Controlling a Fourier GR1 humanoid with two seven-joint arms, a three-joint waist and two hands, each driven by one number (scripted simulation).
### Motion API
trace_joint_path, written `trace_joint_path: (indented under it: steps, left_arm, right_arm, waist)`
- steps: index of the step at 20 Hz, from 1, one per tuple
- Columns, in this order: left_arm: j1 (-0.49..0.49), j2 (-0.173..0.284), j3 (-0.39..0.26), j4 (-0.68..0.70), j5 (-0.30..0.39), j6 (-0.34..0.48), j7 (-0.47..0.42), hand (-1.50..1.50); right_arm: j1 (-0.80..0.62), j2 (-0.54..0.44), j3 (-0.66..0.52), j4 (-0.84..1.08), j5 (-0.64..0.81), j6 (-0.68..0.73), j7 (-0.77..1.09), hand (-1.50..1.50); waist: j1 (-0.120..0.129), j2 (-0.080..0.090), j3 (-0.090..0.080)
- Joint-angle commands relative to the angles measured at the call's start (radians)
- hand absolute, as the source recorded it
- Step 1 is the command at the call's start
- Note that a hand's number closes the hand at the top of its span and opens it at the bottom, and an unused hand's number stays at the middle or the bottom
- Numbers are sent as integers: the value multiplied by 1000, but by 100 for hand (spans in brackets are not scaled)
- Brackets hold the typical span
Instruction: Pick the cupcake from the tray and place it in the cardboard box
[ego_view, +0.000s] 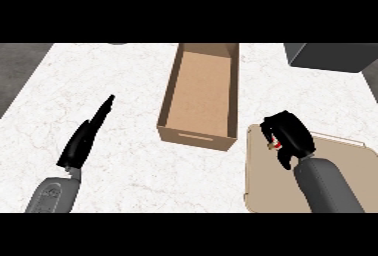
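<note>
Under the curled right hand (289, 136) a cupcake (274, 144) is mostly hidden and gripped over the tan tray (258, 190), cardboard box (198, 95) seen just to its left, left hand (83, 141) kept flat, fingers straight, holding nothing

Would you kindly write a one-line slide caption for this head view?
Right hand curled over the cupcake on the tan tray, beside the open cardboard box; left hand open.

Bright even light; white counter (133, 165) glare-free; soft shade inside cardboard box (198, 90).
</note>
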Motion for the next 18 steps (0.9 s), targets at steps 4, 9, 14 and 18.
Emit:
trace_joint_path:
  steps: [4,9,14,18]
  left_arm:
    - [-8,-12,-17,17,-2,-12,6,0]
    - [-23,-13,-13,31,-4,-10,19,0]
    - [-21,-11,-19,43,-16,-6,12,0]
    - [-43,-23,-16,47,-10,-4,27,0]
  right_arm:
    - [-146,189,95,-27,152,54,391,150]
    - [-231,190,135,-104,246,122,604,150]
    - [-371,194,180,-171,267,202,928,150]
    - [-516,196,242,-207,271,306,1213,150]
  waist:
    - [39,-4,42]
    - [17,-22,45]
    - [31,-20,48]
    - [34,-19,49]
